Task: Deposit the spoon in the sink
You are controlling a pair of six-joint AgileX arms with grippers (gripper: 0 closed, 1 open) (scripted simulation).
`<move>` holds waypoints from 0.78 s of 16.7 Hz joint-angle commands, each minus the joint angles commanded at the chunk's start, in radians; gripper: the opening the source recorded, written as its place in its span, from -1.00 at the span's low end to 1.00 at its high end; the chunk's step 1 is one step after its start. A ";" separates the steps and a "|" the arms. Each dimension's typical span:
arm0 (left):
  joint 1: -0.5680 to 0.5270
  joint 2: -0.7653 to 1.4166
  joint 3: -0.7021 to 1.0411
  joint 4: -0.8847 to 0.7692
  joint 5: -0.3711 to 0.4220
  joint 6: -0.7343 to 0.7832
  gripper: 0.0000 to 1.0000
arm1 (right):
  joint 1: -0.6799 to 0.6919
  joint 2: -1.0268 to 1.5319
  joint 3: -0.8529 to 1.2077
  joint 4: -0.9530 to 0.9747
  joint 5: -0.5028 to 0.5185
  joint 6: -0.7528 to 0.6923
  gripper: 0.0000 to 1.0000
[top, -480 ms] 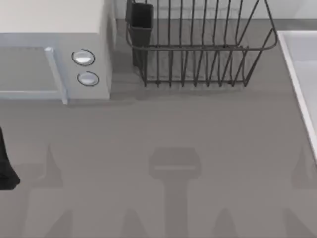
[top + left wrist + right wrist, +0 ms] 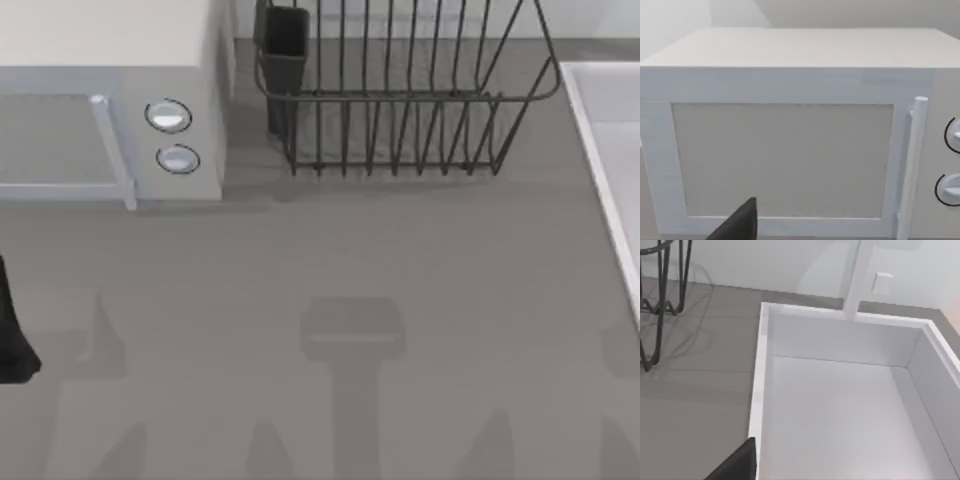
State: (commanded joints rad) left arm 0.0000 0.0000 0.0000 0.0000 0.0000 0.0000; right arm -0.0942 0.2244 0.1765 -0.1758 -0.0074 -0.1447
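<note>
The spoon is out of view. The sink (image 2: 840,405) is a pale rectangular basin with a raised rim. It lies along the table's right edge in the top view (image 2: 610,150). The right wrist view looks down into it from above its near rim, and the basin holds nothing that I can see. A dark part of my right gripper (image 2: 737,462) pokes in beside that rim. My left gripper (image 2: 740,222) hangs in front of the microwave door. The left arm (image 2: 12,330) sits at the table's far left edge.
A white microwave (image 2: 110,110) with two round knobs fills the back left. A dark wire dish rack (image 2: 400,90) stands at the back middle, with a dark cup (image 2: 283,35) at its left end. A faucet post (image 2: 857,280) rises behind the sink.
The arm shadows on the right half of the table have slid toward the right edge. The left arm has not moved.
</note>
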 joint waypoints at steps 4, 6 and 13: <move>0.000 0.000 0.000 0.000 0.000 0.000 1.00 | -0.118 0.349 0.209 -0.225 -0.008 -0.175 1.00; 0.000 0.000 0.000 0.000 0.000 0.000 1.00 | -0.183 0.548 0.318 -0.348 -0.010 -0.269 1.00; 0.000 0.000 0.000 0.000 0.000 0.000 1.00 | -0.381 1.080 0.659 -0.711 -0.016 -0.551 1.00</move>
State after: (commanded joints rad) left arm 0.0000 0.0000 0.0000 0.0000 0.0000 0.0000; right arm -0.4756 1.3048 0.8354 -0.8871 -0.0229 -0.6952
